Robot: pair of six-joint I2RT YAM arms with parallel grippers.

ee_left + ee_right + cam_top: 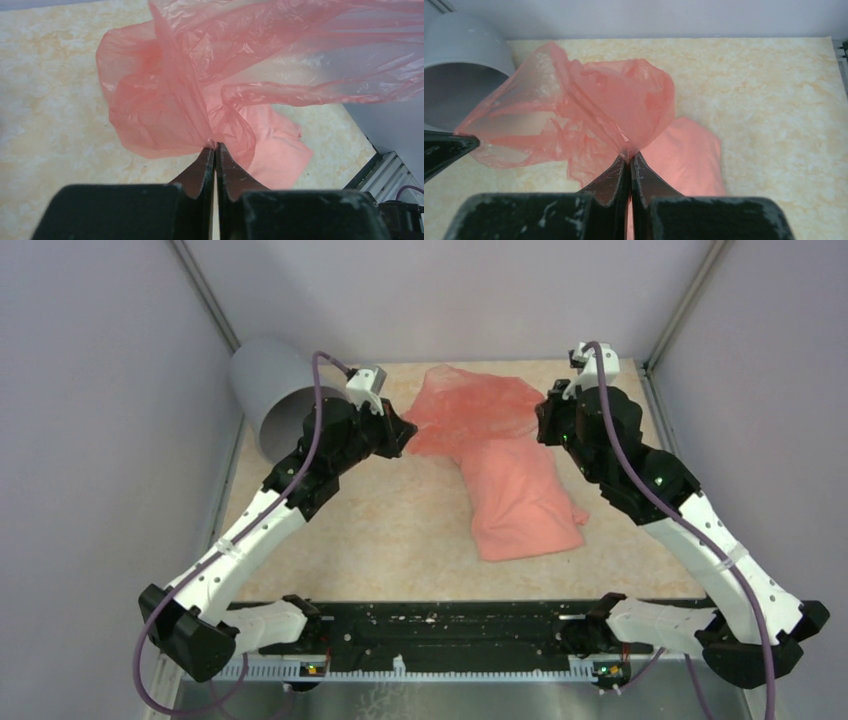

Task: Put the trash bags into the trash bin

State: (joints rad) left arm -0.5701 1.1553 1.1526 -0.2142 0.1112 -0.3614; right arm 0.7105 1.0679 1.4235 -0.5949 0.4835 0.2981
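Note:
A salmon-pink trash bag (470, 405) hangs stretched between my two grippers at the back of the table. My left gripper (408, 437) is shut on its left edge; in the left wrist view the film (170, 95) bunches at the closed tips (215, 146). My right gripper (545, 418) is shut on its right edge; the film (589, 115) fans out from its tips (629, 156). More pink bag film (525, 505) lies flat on the table below. The grey trash bin (275, 390) lies tipped at the back left, its mouth facing the table, and shows in the right wrist view (464, 65).
The beige marbled tabletop (380, 530) is enclosed by grey walls on the left, back and right. A black rail (440, 625) with the arm bases runs along the near edge. The table's right edge meets a metal strip (385, 165).

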